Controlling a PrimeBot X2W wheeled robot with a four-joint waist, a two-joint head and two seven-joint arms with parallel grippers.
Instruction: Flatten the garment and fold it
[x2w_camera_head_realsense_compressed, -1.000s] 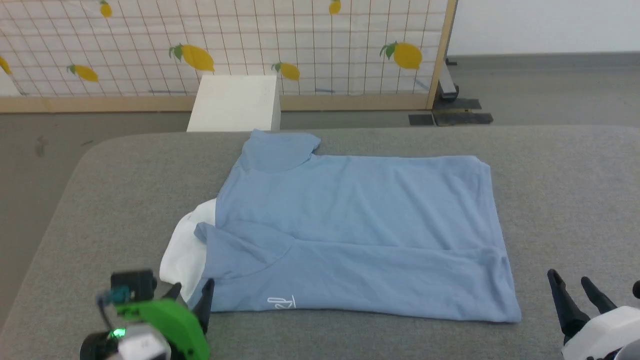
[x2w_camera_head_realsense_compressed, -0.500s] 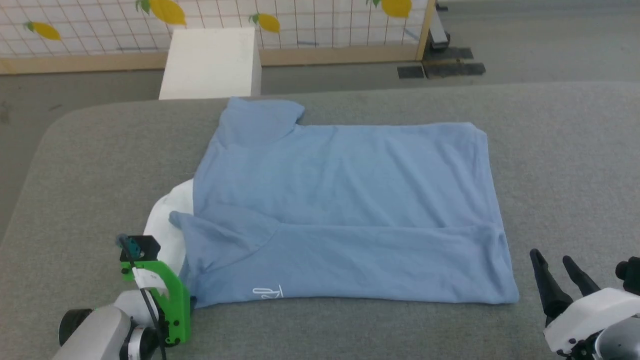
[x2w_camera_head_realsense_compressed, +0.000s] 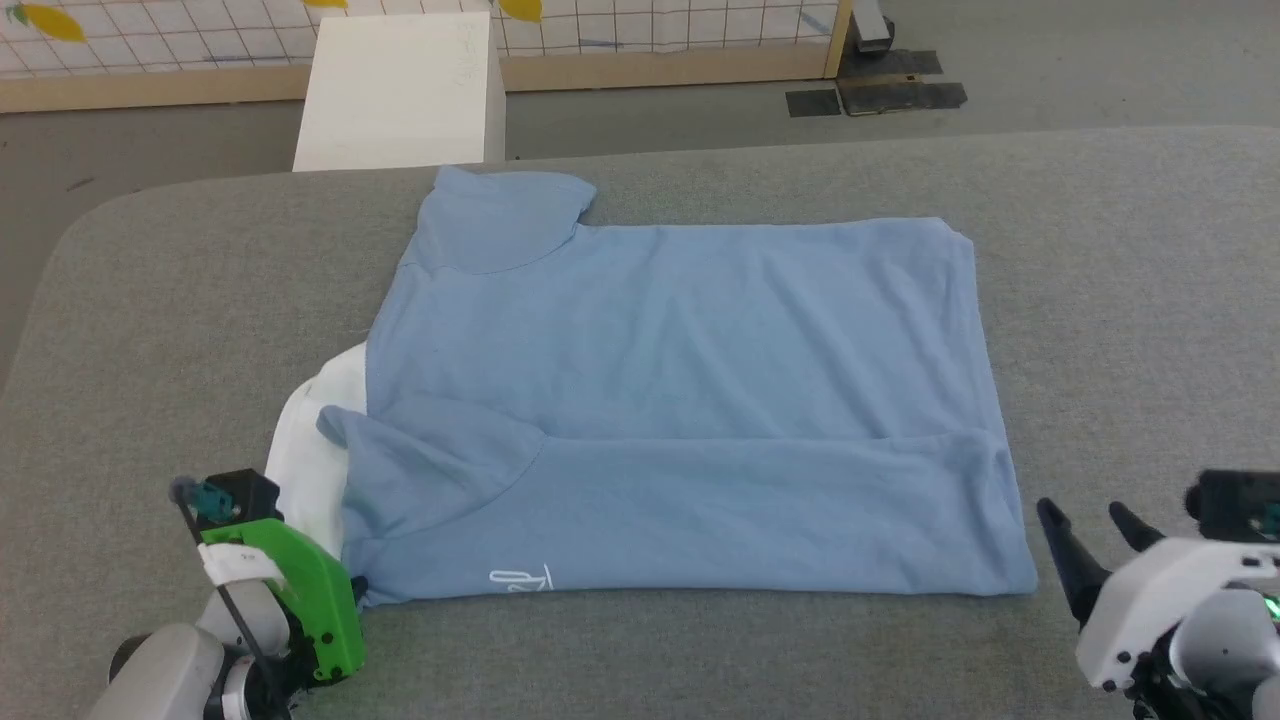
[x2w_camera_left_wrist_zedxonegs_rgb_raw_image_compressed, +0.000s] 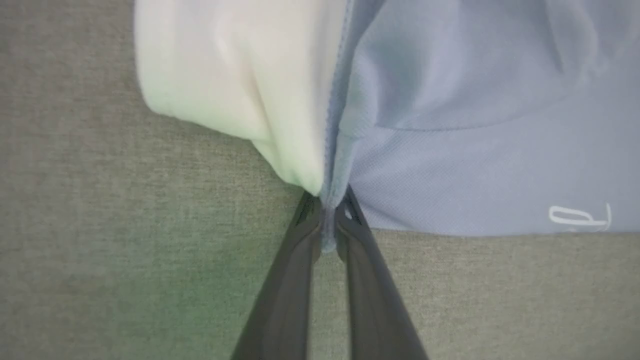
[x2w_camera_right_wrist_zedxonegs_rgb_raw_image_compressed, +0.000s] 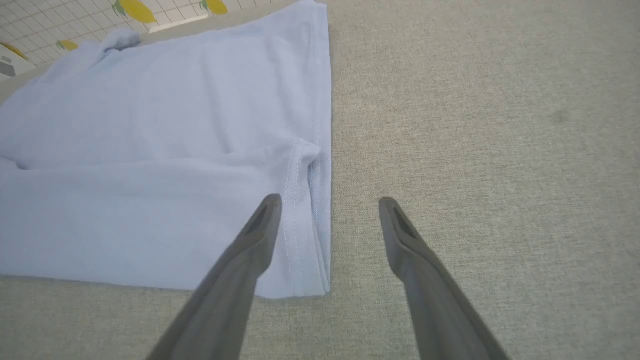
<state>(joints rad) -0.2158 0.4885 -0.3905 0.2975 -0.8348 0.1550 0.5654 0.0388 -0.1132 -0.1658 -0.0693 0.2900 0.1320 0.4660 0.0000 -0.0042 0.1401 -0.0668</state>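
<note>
The garment (x2w_camera_head_realsense_compressed: 680, 400), a light blue short-sleeved shirt, lies spread on the grey padded table (x2w_camera_head_realsense_compressed: 1130, 300) with its near long edge folded over. A white fabric piece (x2w_camera_head_realsense_compressed: 310, 450) sticks out at its left end, and a small white mark (x2w_camera_head_realsense_compressed: 520, 578) sits near the front edge. My left gripper (x2w_camera_head_realsense_compressed: 358, 590) is at the near left corner. In the left wrist view it (x2w_camera_left_wrist_zedxonegs_rgb_raw_image_compressed: 327, 220) is shut on the blue edge beside the white fabric (x2w_camera_left_wrist_zedxonegs_rgb_raw_image_compressed: 225, 85). My right gripper (x2w_camera_head_realsense_compressed: 1090, 530) stands open at the near right corner. In the right wrist view it (x2w_camera_right_wrist_zedxonegs_rgb_raw_image_compressed: 330, 202) straddles the hem (x2w_camera_right_wrist_zedxonegs_rgb_raw_image_compressed: 310, 225).
A white box (x2w_camera_head_realsense_compressed: 400, 90) stands on the floor just past the table's far edge. Behind it a gridded screen (x2w_camera_head_realsense_compressed: 650, 25) has a wooden frame. Dark floor plates (x2w_camera_head_realsense_compressed: 880, 95) lie at the back right. The table's rounded left corner (x2w_camera_head_realsense_compressed: 60, 250) is at the far side, well away from my left arm.
The head camera has tilted down, shifting the whole picture. My left gripper, open a second ago, has shut on the garment's near left corner. The right gripper stays open.
</note>
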